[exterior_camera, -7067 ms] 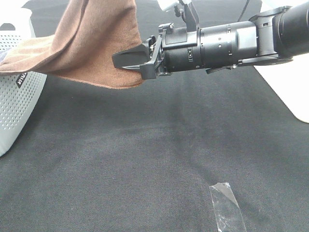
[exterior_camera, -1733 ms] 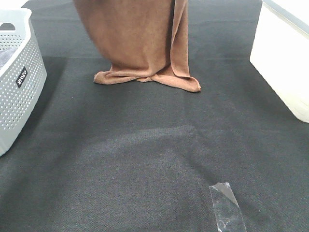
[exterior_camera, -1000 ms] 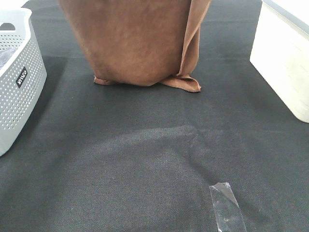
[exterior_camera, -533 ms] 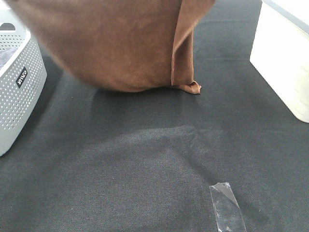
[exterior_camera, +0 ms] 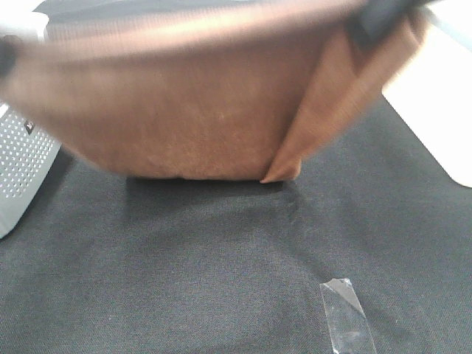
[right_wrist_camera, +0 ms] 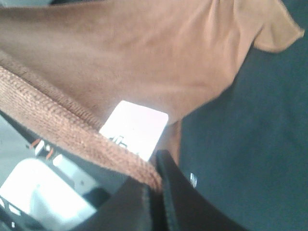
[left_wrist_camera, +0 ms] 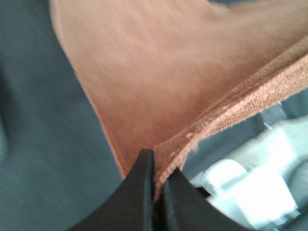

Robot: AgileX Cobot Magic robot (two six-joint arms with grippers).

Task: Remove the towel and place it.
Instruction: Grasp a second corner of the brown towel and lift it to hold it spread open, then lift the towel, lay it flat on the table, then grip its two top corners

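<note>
The towel [exterior_camera: 199, 110] is up in the air, stretched wide across the 12 o'clock half of the high view, a rust-brown sheet blurred by motion, with its top hem pulled nearly level from 9 o'clock round to 1 o'clock and its belly sagging down toward the middle. Toward 3 o'clock one side is folded over on itself into a narrow strip that ends in a pointed corner low over the black table cloth [exterior_camera: 221, 273]; I cannot tell whether that corner touches the cloth, though its shadow lies right beneath it. The left gripper [left_wrist_camera: 155, 179] has its dark jaws pinched tight together on the stitched hem at one end, the cloth fanning away from the fingertips. The right gripper [right_wrist_camera: 155, 182] is likewise clamped narrow on the ribbed hem at the other end, the towel hanging off past it. From above only a dark smear at about 1 o'clock shows where the right one is. At 9 o'clock the grey perforated basket [exterior_camera: 18, 169] stands partly behind the towel's left end. At 3 o'clock sits a white box [exterior_camera: 435, 110], partly hidden by the cloth's fold. Down at 5 o'clock a strip of clear tape [exterior_camera: 345, 317] lies flat on the table cloth, well apart from the towel
</note>
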